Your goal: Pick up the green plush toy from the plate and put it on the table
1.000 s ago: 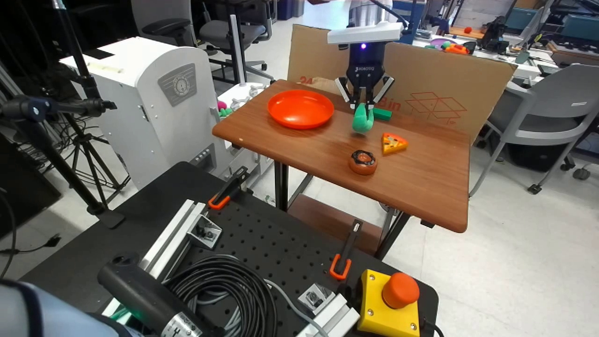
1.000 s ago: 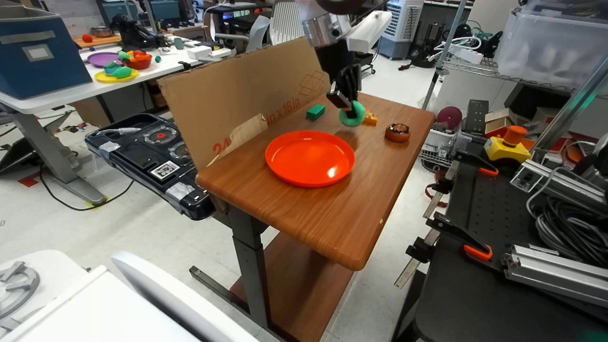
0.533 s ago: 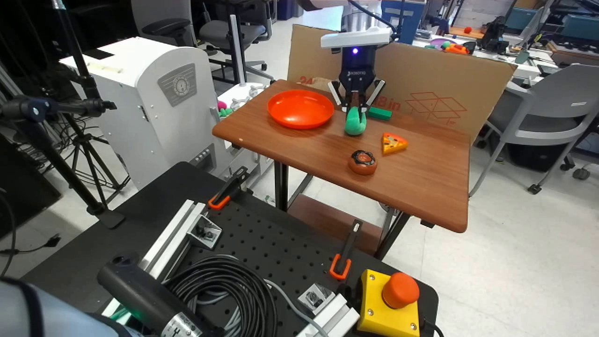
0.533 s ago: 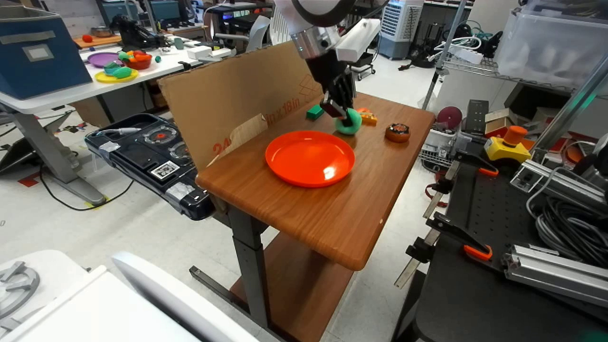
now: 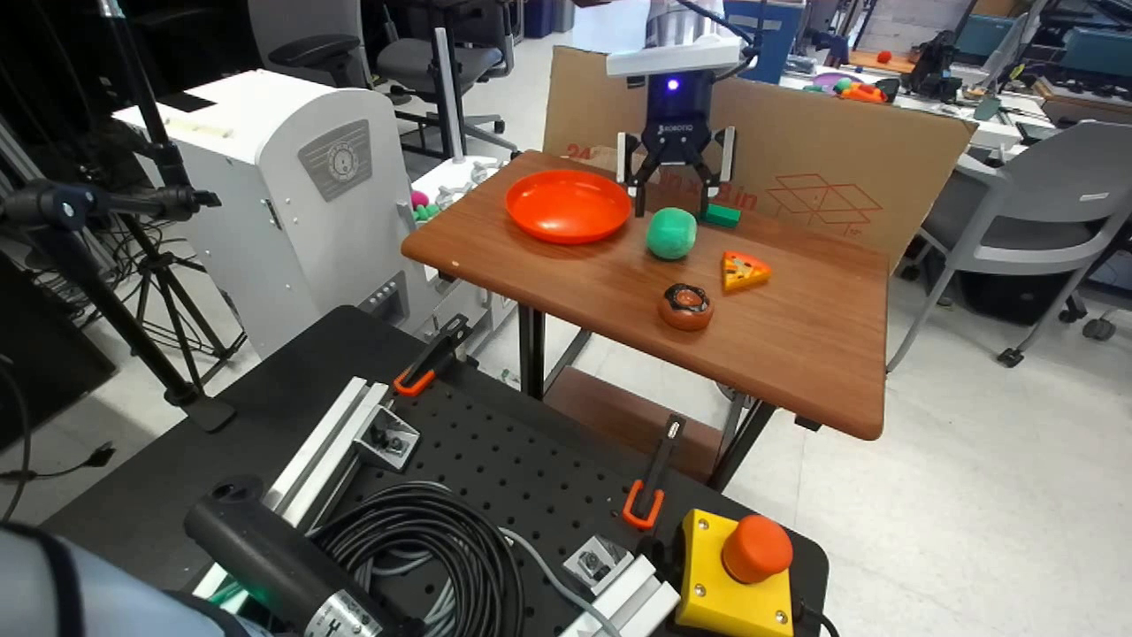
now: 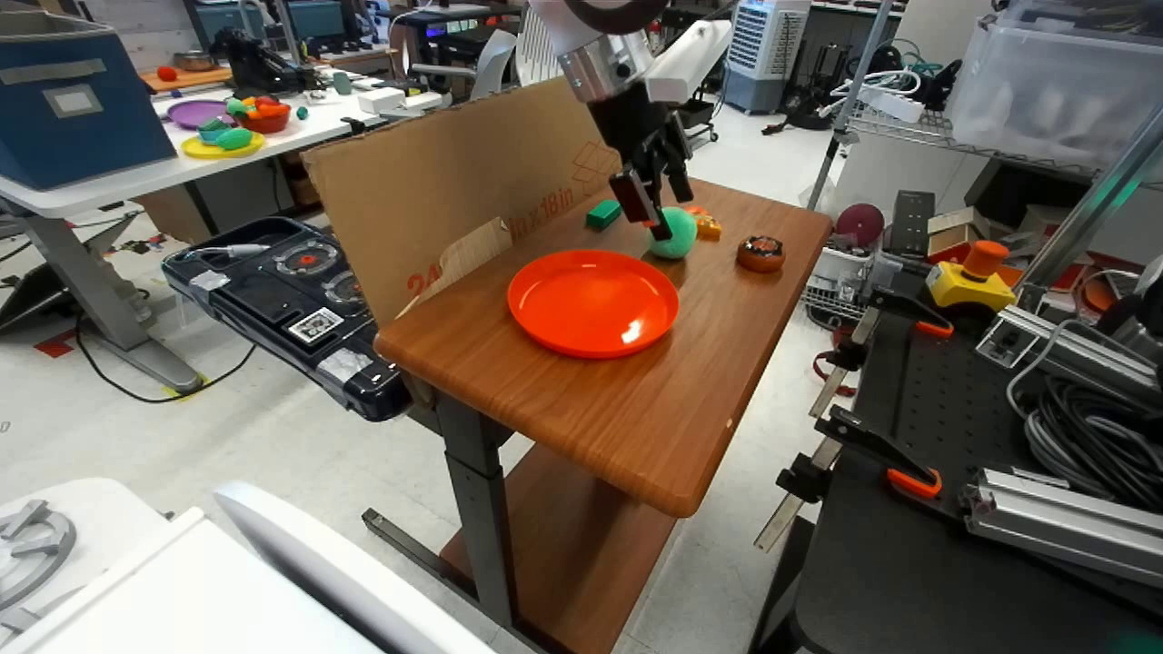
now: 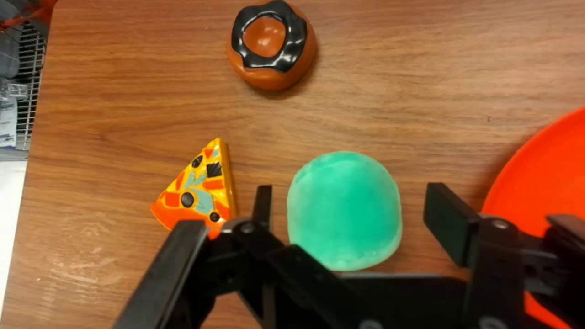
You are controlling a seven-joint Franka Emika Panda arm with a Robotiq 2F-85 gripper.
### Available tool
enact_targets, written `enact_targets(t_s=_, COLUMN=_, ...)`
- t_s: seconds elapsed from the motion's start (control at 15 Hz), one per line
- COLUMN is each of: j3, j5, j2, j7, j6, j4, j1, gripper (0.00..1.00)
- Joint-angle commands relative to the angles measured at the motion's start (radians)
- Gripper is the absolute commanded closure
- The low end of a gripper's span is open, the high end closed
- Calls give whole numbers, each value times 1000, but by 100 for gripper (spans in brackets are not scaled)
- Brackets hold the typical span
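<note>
Probably nearly finished on the table (image 5: 796, 345), frame centre; clear of the plate (image 5: 567, 208), upper centre; with the end effector (image 5: 672, 199) spread wide just above and either side of the green plush toy (image 5: 671, 234), loose on the table; likely needing only upward retreat.

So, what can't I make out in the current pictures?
Block: left end behind the claw, in an exterior view.
Pizza: partly hidden by the green toy in an exterior view; its lower edge is behind the claw in the wrist view.
Plate: cut off by the wrist view's right edge.
Arm: upper part cut off by the top edge, both exterior views.
</note>
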Motion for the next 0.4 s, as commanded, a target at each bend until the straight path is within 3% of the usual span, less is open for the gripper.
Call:
enact_targets(t_s=0.0, j3=0, j5=-13, j2=-99, j7=7, j6=-2, j4=-85, j1=16, gripper=0)
enact_targets(t_s=0.13, j3=17, j5=55, j2=-157, j7=33, j6=-44, j4=-124, j1=-1, gripper=0)
enact_targets(t_s=0.2, j3=7, j5=16, j2=-75, j7=11, j6=-16, j4=-49, j1=6, gripper=0)
enact_targets(t_s=0.33, j3=11, j5=37, j2=-119, j7=20, j6=-34, j4=-81, j1=4, gripper=0)
